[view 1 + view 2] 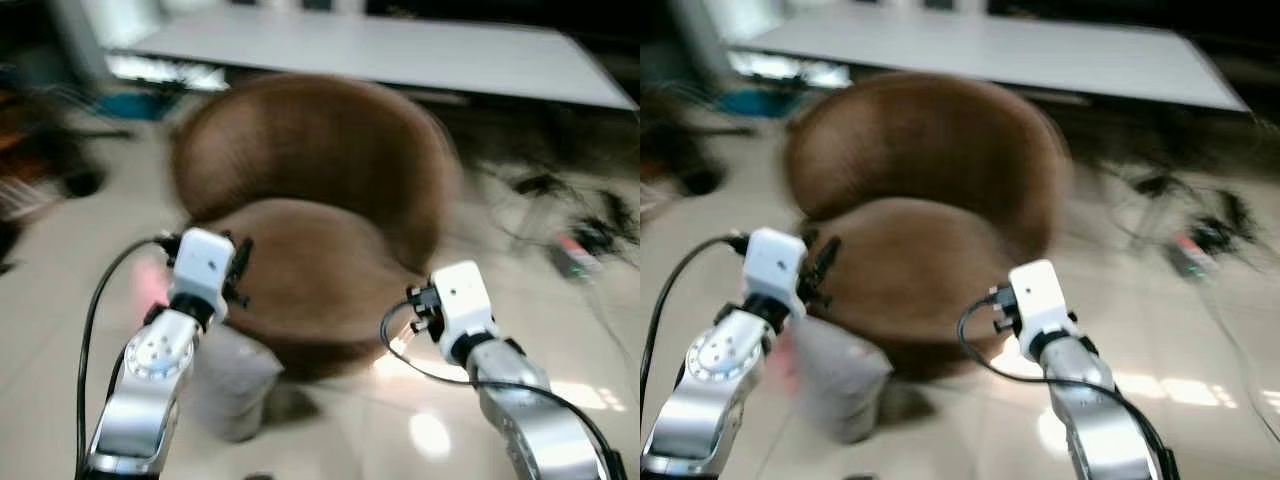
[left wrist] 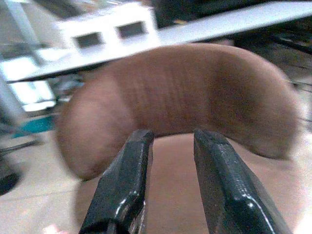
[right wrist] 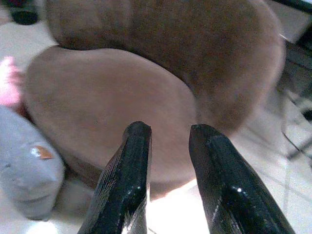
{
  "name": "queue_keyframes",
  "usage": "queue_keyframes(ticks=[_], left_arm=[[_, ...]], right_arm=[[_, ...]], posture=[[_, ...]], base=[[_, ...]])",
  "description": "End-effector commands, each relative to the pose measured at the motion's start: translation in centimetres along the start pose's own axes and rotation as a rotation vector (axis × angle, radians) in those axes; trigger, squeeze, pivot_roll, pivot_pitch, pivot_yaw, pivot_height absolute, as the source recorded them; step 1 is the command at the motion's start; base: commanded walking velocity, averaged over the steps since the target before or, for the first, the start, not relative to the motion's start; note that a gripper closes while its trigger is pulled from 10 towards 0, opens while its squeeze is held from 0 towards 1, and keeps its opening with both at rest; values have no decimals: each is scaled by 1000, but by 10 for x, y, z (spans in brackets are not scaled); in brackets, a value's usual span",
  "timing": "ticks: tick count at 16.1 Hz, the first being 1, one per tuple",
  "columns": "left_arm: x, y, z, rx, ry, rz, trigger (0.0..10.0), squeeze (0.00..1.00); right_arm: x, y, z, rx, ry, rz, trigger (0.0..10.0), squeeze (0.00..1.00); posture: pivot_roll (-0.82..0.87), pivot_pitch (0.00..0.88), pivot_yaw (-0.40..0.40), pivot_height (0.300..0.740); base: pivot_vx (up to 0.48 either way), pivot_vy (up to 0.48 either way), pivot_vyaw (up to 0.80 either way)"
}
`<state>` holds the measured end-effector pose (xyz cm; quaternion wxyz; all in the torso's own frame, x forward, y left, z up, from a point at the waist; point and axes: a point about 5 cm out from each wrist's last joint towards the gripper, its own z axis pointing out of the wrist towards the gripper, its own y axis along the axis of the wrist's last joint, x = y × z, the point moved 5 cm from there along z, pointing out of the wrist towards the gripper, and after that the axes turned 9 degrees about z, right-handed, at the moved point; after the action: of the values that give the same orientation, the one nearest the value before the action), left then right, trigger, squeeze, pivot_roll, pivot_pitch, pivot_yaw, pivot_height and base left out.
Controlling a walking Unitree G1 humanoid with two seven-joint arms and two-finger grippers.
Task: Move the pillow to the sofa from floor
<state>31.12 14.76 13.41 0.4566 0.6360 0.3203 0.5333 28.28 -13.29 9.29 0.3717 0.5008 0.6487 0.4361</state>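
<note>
Pillow point(image 1: 228, 385) on floor point(image 1: 60, 270), touching sofa point(image 1: 320, 230) near-left base. Left tool point(image 2: 168, 161) and right tool point(image 3: 168, 161) raised in front of sofa, fingers narrowly parted, empty. Advice: lower left tool, open wide, grip pillow mid-body, lift clear before swinging over seat.

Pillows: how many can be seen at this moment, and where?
1. A grey pillow lies on the floor against the brown sofa's front edge, near the left gripper. Something pink beside it is too blurred to identify; more may be hidden.
</note>
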Motion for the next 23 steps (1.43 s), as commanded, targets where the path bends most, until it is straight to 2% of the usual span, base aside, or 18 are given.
queue_keyframes(ticks=[1,3,7,9,18,20,23], left_arm=[[-3,9,2,-35,-9,-7,10000,0],[-5,10,2,-39,-17,-15,10000,0],[-6,8,3,-32,-19,-17,10000,0],[-5,8,3,-30,-19,-19,10000,0],[-5,8,4,-33,-21,-18,10000,0],[-5,8,4,-33,-21,-17,10000,0],[-6,9,4,-38,-16,-22,10000,0]], right_arm=[[-5,1,0,-7,-11,1,10000,0],[-5,3,2,-15,-12,-13,10000,0],[-6,4,4,-22,-13,8,10000,0],[-3,2,5,-15,9,-32,10000,0],[-1,1,7,-21,16,-37,10000,0],[-4,1,7,-28,4,2,10000,0],[-2,-3,7,-13,36,-20,10000,0]], posture=[[-24,24,7,740],[-29,26,8,740],[-28,29,8,740],[-25,29,6,740],[-25,26,7,740],[-25,27,6,740],[-26,28,6,735]], base=[[0,0,800],[332,0,800],[352,0,0],[354,0,225],[350,0,760],[322,0,0],[97,0,0]])
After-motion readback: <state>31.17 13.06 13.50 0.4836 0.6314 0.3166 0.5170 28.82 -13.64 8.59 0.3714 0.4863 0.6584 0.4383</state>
